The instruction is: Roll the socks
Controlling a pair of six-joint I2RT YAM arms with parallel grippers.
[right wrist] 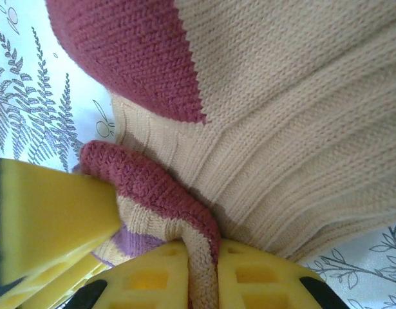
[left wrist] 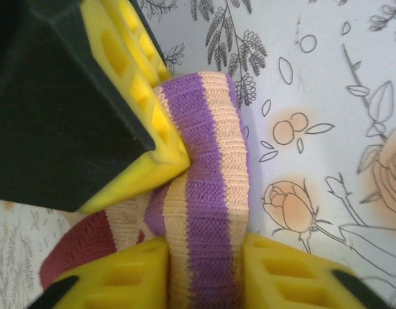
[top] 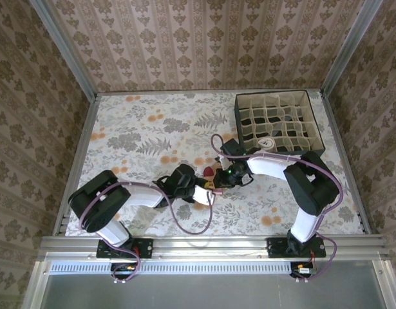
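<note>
Holding the tan sock point(right wrist: 281, 129) from 2 sides, both arms meet near the middle of the tabletop point(top: 140, 129), a bit toward the near edge. The left end effector point(left wrist: 204, 273) is closed on the striped cuff point(left wrist: 207, 167). The cuff sits squeezed between its 2 yellow fingers point(left wrist: 127, 277). From the left wrist the stripes look purple and tan. The right end effector point(right wrist: 201, 273) is closed too. It pinches a thin fold of the same sock, tan with a maroon edge. 1 of the right end effector's fingers also presses on the cuff, so the 2 end effectors are almost touching. A big maroon patch point(right wrist: 133, 58) shows on the sock just past the fold. At the far right of the tabletop stands a dark box point(top: 317, 122) with many small cells. 1 cell on its near side holds what looks like a rolled white sock point(top: 269, 142).
</note>
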